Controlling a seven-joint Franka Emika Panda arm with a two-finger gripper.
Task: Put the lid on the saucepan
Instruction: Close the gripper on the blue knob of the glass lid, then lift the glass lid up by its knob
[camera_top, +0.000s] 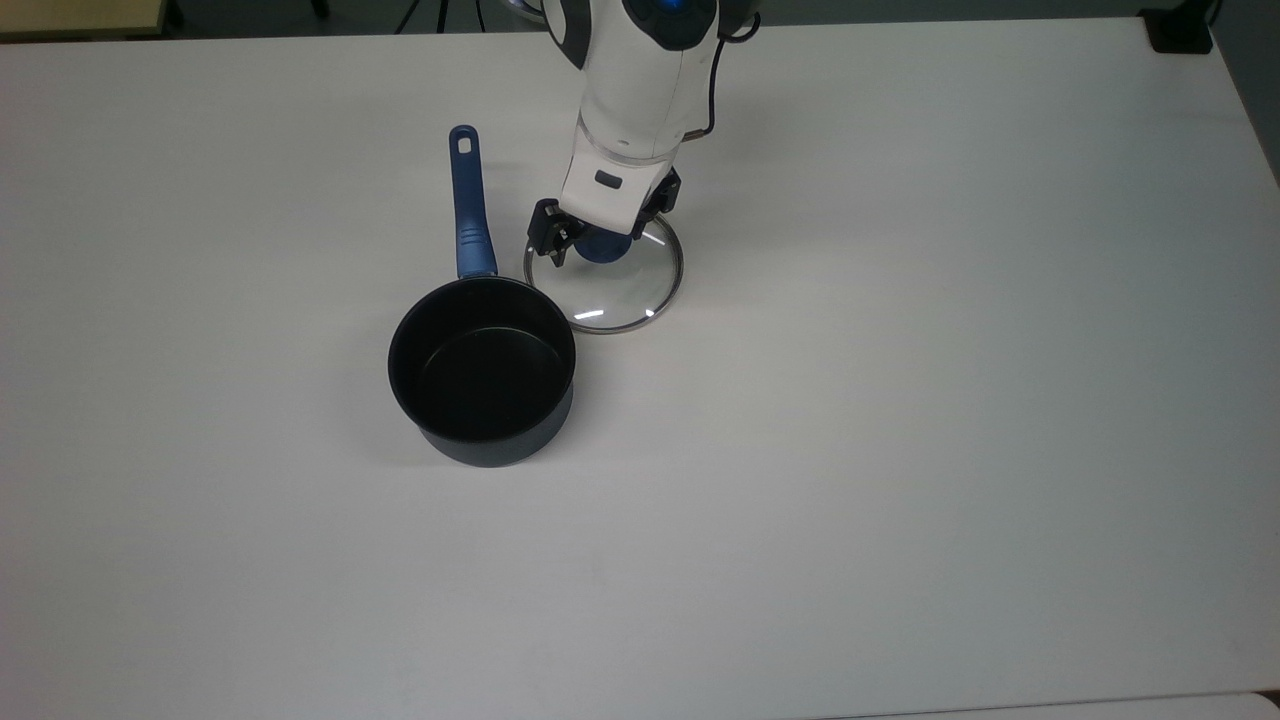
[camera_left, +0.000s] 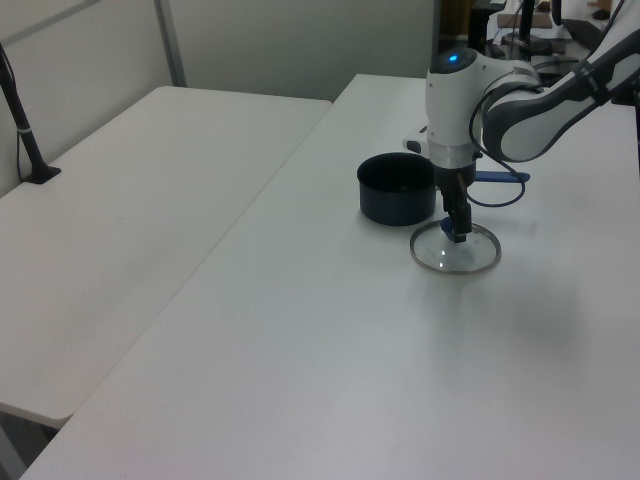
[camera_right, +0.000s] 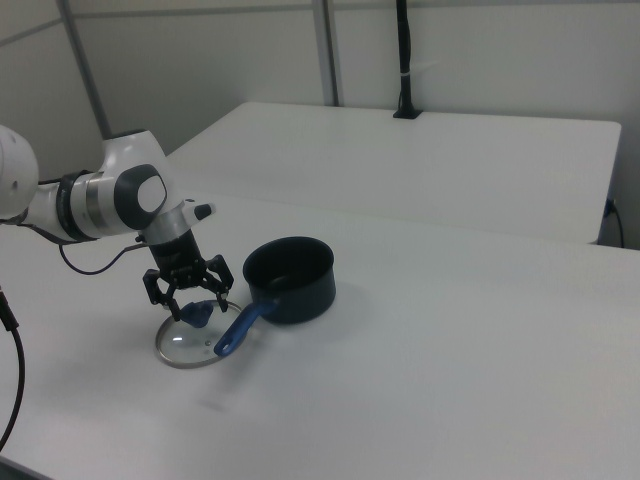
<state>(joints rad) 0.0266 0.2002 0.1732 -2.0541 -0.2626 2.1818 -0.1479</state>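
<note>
Navy saucepan (camera_top: 482, 372) handle toward top view's top | lid (camera_top: 604, 273) flat | jaws (camera_top: 600, 236) spread around knob

Lid and saucepan side by side

The glass lid (camera_top: 610, 285) lies flat just beside the open, upright saucepan (camera_top: 482, 370).
</note>
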